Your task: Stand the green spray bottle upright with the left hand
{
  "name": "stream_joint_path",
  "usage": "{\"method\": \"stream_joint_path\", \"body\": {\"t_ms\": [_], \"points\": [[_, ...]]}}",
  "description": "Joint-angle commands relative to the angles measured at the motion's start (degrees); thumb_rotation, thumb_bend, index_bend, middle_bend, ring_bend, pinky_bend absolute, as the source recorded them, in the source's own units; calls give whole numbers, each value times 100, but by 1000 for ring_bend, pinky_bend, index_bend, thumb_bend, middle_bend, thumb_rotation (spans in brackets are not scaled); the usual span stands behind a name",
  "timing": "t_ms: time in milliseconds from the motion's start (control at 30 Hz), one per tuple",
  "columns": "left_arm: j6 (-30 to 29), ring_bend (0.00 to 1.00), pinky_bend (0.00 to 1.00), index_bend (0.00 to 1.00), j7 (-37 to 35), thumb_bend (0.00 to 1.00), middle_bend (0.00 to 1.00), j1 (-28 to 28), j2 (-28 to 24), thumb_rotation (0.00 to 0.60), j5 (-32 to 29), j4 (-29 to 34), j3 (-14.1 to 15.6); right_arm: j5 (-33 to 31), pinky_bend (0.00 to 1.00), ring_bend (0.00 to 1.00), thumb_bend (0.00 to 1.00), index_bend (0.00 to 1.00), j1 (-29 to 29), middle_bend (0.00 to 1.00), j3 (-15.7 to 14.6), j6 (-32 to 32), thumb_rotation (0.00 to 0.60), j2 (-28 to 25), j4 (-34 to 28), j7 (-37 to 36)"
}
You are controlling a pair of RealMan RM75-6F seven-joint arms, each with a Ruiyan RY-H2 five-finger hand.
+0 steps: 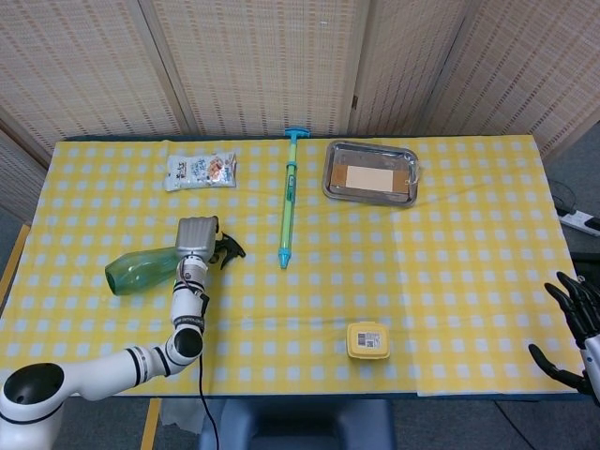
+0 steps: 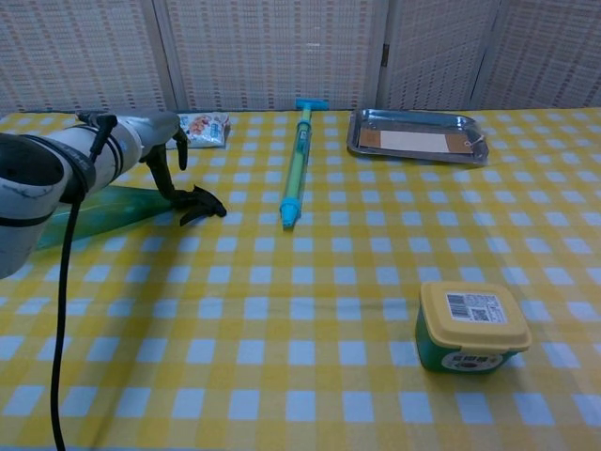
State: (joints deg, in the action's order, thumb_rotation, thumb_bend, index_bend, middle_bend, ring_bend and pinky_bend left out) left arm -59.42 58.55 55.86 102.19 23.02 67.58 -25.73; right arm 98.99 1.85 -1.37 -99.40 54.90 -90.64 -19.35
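Yellow-checked cloth is covering the surface (image 1: 450,281), lying bare toward its right edge. Left hand (image 1: 197,236) is hovering over the lying green spray bottle (image 1: 141,270), fingers apart, grasping nothing; right hand (image 1: 581,328) is hanging spread past the right edge.

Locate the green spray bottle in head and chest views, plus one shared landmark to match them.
Head view: green spray bottle lies on its side at left-centre, black nozzle end under the left robot hand.
Chest view: far left, mostly behind the left arm; the black trigger shows beside the hand.
Shared landmark: blue-green syringe toy, just right of the nozzle.
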Motion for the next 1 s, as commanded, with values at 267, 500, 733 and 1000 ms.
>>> {"method": "stream_joint_path", "body": {"t_ms": [267,500,733,1000], "points": [[455,1000,1000,463,-153,292,1000,198,65,600,-390,-540,154,25,0,0,331,0,-7,0,-11,47,600,-11,24,-27],[510,1000,1000,466,-210,313,1000,215,19,600,-568,-625,238,2,0,0,331,0,-20,0,-7,109,600,-3,10,15],[509,1000,1000,460,-174,311,1000,228,-52,600,-890,-596,257,41,0,0,331,0,-45,0,-12,150,600,12,-8,63],[664,1000,1000,448,-47,311,1000,348,19,600,-1256,-865,289,61,0,0,331,0,-53,0,-19,169,600,28,-5,94]]}}
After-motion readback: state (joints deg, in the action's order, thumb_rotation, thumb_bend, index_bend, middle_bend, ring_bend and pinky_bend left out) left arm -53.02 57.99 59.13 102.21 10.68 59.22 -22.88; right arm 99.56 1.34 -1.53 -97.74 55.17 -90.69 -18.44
